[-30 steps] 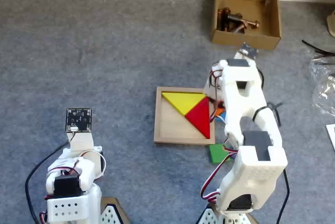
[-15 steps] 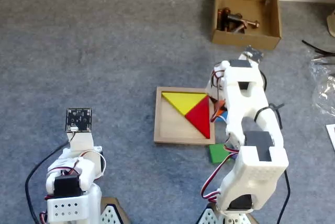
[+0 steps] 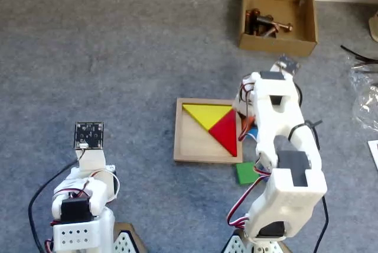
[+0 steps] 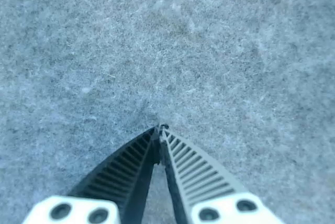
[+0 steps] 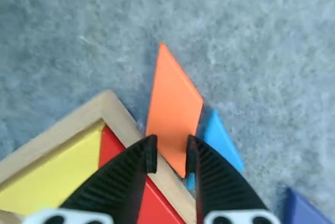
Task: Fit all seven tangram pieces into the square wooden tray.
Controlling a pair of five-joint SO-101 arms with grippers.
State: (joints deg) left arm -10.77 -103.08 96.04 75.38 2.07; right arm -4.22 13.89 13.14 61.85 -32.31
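Orange parallelogram [image 5: 172, 109] we find clamped in the right gripper [image 5: 170, 153] over the wooden tray [image 5: 121, 113] rim, arm drawn slightly back since; left gripper [image 4: 158, 130] closed on nothing.

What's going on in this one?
The right end effector grips an orange piece by one corner, at the rim of the tray. The tray holds a yellow triangle and a red triangle; the rest of it is bare wood. A blue piece lies beside the orange one, and a green piece sits on the carpet near the tray. The left end effector is shut over the carpet, holding nothing.
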